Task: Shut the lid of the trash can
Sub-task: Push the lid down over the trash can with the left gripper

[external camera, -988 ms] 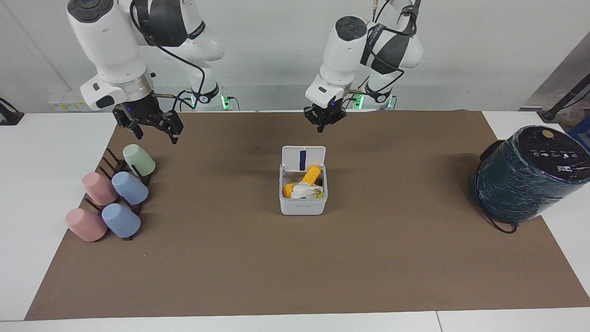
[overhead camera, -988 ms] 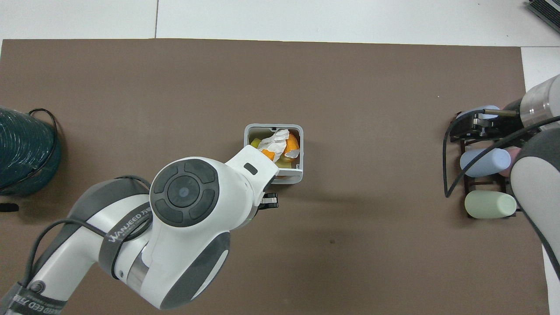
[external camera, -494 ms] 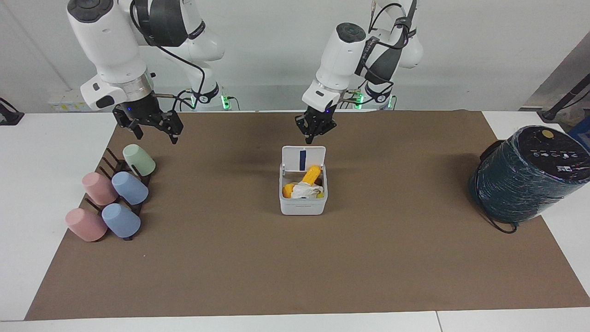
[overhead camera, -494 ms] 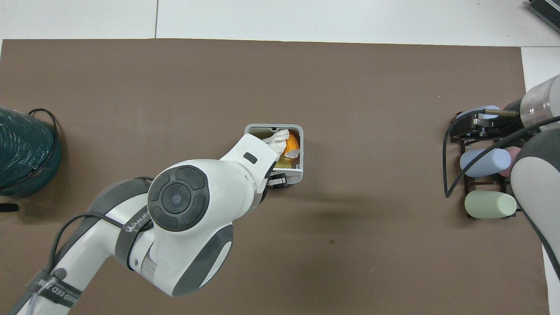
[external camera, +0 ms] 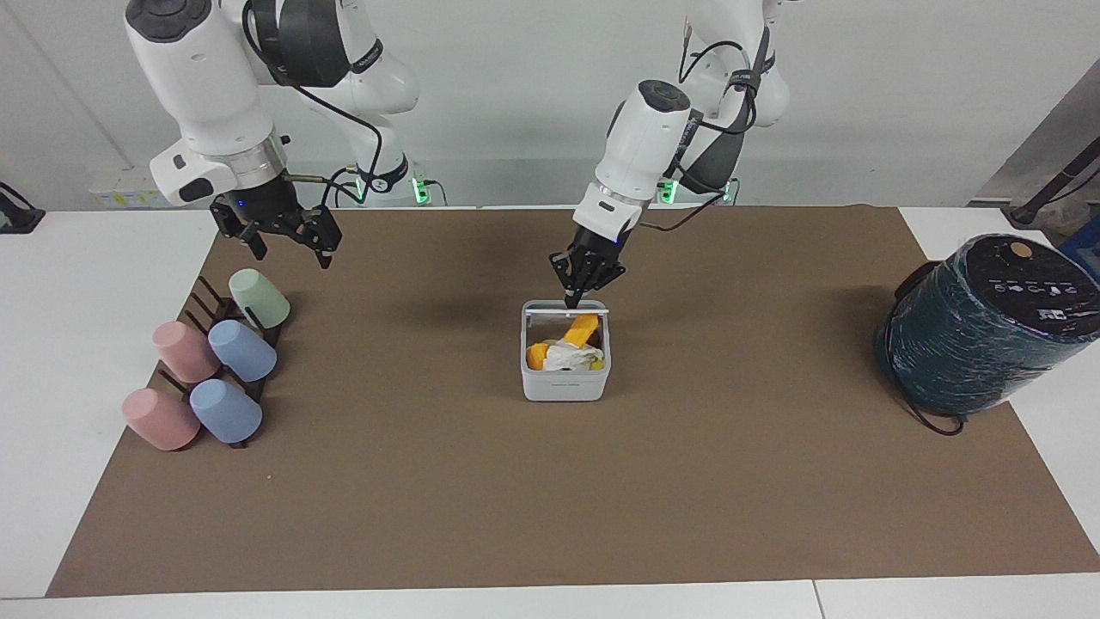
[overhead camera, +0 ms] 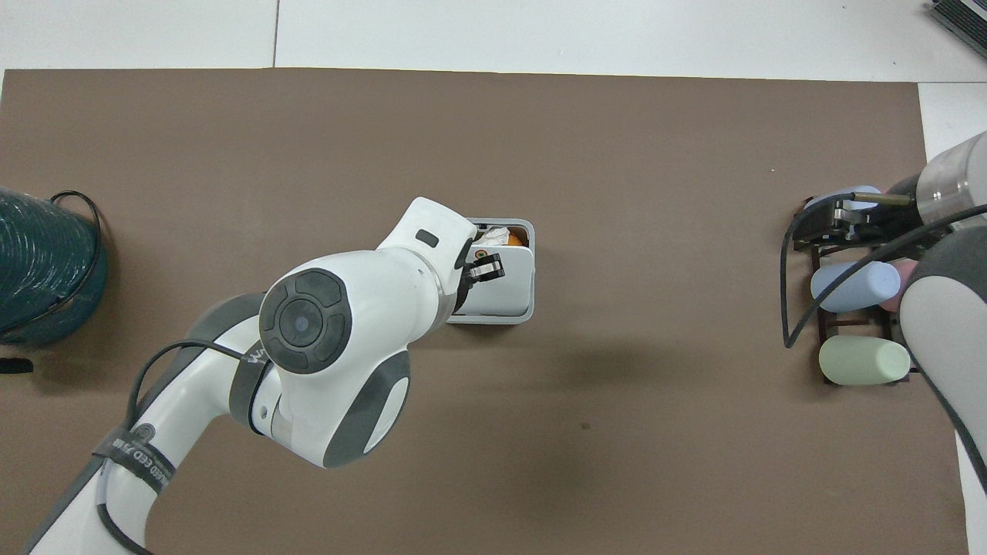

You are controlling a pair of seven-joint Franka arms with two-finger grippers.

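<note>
- The trash can (external camera: 565, 378) sits in the middle of the brown mat (external camera: 550, 507), and everything else gets placed from it; inside, orange and yellow scraps (external camera: 583, 328) and a crumpled white tissue (external camera: 571, 354) show above the rim.
- The lid (external camera: 566, 309) is tipped well forward on its hinge at the edge of the trash can nearer the robots; in the facing view only its thin white edge shows; in the overhead view its flat white top (overhead camera: 505, 281) covers most of the opening, with a strip of the contents uncovered at the edge farther from the robots; not shut flat.
- The left gripper (external camera: 573, 298) is down on the lid, its tip touching the lid's raised edge; fingers pinched together with nothing between them, pressing and not holding; in the overhead view it (overhead camera: 487, 269) lies over the lid's top.
- The right gripper (external camera: 286, 243) waits in the air well away from the trash can, toward the right arm's end of the table, over the cup rack (external camera: 219, 322); fingers spread and empty.
- On that rack lie a green cup (external camera: 259, 297), two blue cups (external camera: 242, 351) and two pink cups (external camera: 186, 351).
- Toward the left arm's end of the table, well apart from the trash can, a big dark-teal wrapped cylinder (external camera: 980, 331) leans at the mat's edge; a black cable (external camera: 932, 421) loops at its foot.
</note>
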